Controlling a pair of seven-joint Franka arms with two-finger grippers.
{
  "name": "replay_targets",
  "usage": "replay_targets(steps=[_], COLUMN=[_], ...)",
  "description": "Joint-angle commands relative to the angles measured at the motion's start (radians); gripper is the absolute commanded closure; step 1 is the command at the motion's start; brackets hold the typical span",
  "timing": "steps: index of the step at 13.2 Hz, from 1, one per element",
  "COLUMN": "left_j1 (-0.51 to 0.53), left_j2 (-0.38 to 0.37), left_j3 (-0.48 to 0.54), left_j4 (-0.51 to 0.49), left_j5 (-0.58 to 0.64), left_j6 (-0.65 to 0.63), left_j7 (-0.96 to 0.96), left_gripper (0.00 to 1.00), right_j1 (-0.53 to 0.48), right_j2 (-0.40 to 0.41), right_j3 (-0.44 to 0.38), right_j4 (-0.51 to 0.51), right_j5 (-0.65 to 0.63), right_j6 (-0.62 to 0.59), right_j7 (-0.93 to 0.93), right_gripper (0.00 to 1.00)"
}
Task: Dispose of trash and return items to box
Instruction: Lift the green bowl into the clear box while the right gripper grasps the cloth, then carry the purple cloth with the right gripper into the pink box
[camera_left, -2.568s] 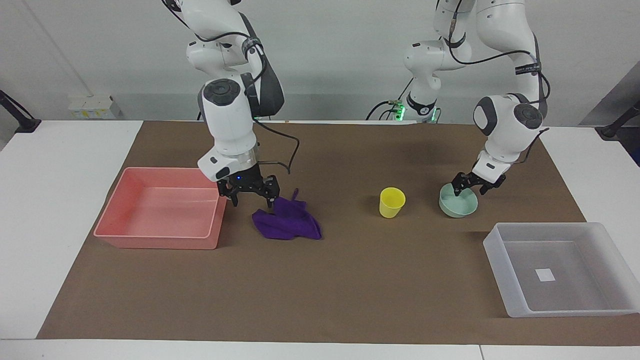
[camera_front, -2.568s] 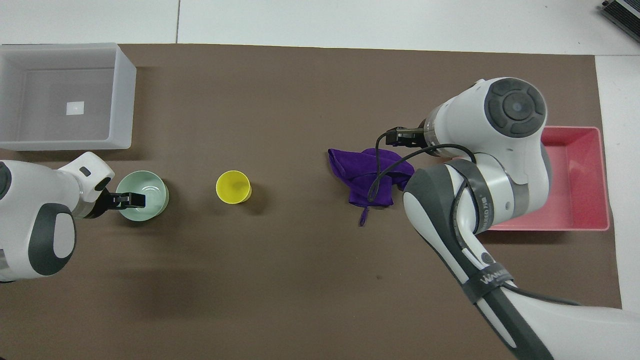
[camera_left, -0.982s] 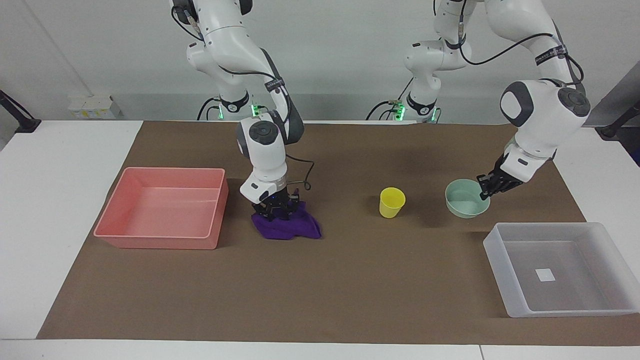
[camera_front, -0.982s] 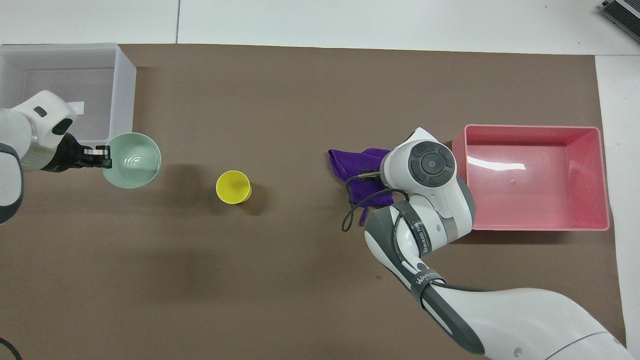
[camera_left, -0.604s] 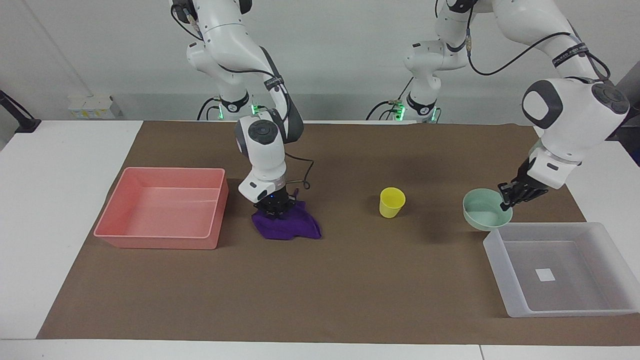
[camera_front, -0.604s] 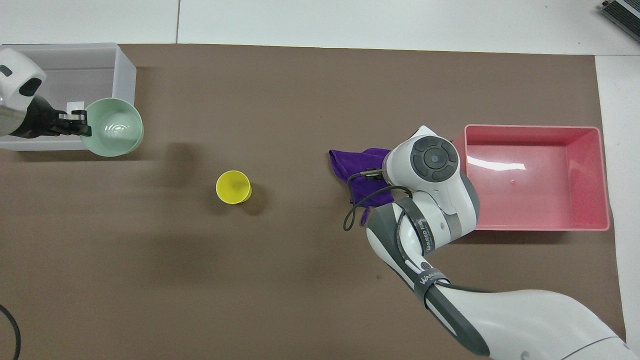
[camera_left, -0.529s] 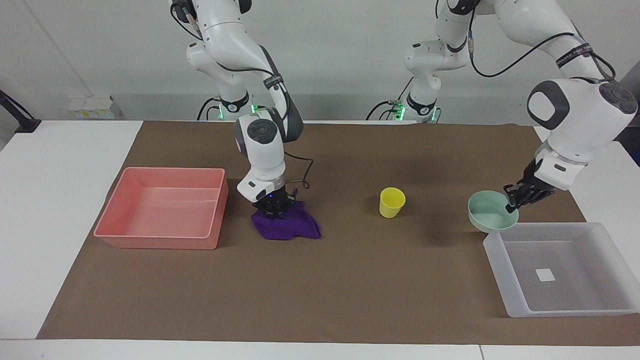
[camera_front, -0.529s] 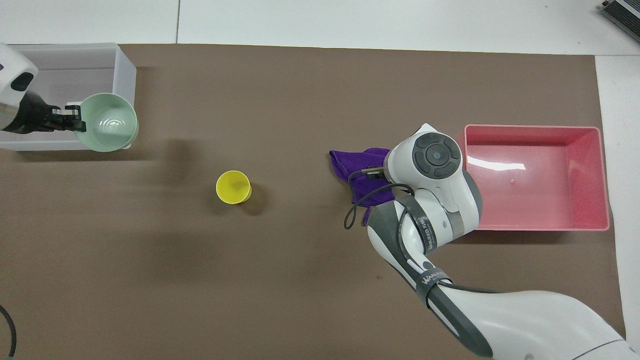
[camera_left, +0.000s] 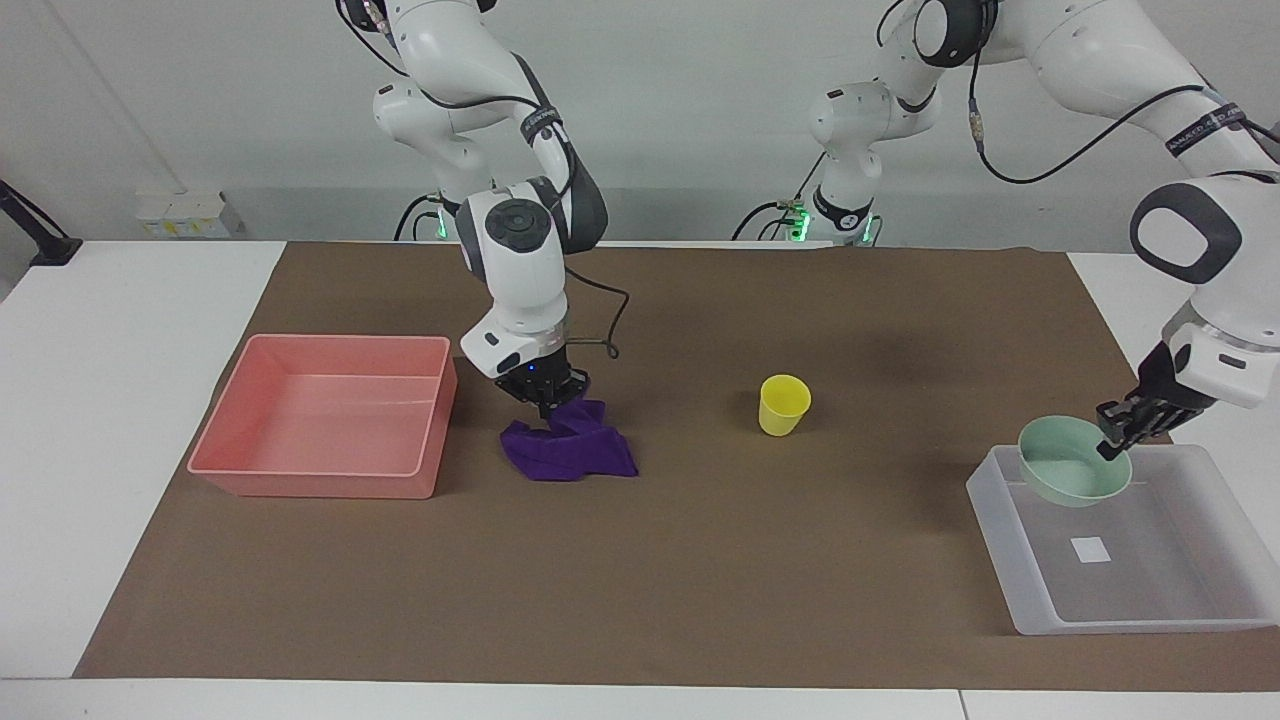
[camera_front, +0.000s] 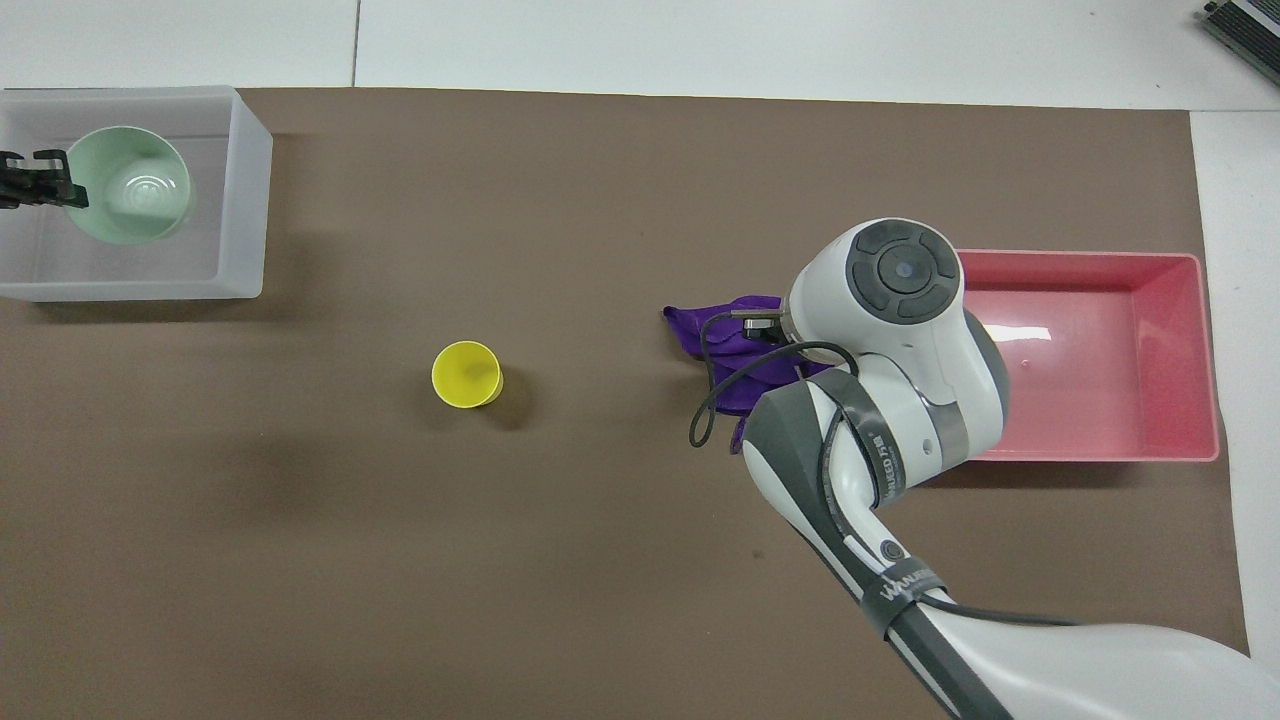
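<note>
bowl over the box, rag pinched

the right gripper is closed on a raised fold of the rag, whose bulk lies on the mat under it. the pink tray sits just beside that gripper, toward the right arm's end. the cup stands upright between the two grippers, apart from both. the left gripper is clamped on the bowl rim, holding it tilted in the air over the box.
</note>
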Motion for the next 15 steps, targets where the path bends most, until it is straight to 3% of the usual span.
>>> replay_targets(steps=[1, 4, 9, 13, 15], left_j1=[0.045, 0.062, 0.082, 0.08, 0.082], left_j2=[0.12, 0.166, 0.213, 0.258, 0.258], left_j3=[-0.018, -0.018, -0.016, -0.012, -0.01], left_j4=[0.154, 0.181, 0.192, 0.189, 0.169], left_j5=[0.01, 0.011, 0.021, 0.059, 0.06], left_j6=[-0.037, -0.005, 0.055, 0.109, 0.124], left_j7=[0.034, 0.065, 0.1, 0.099, 0.099], left_gripper=[1.0, 1.0, 1.0, 1.0, 1.0], right_j1=[0.001, -0.012, -0.093, -0.148, -0.186], right_j2=[-0.005, -0.043, -0.216, -0.23, -0.252], right_j3=[0.007, 0.007, -0.005, -0.007, -0.008], right_j4=[0.106, 0.185, 0.193, 0.336, 0.357], right_j5=[-0.007, 0.001, 0.05, 0.047, 0.046], right_j6=[-0.12, -0.235, -0.412, -0.616, -0.666], right_j7=[0.069, 0.073, -0.009, -0.075, -0.113], right_gripper=[1.0, 1.0, 1.0, 1.0, 1.0])
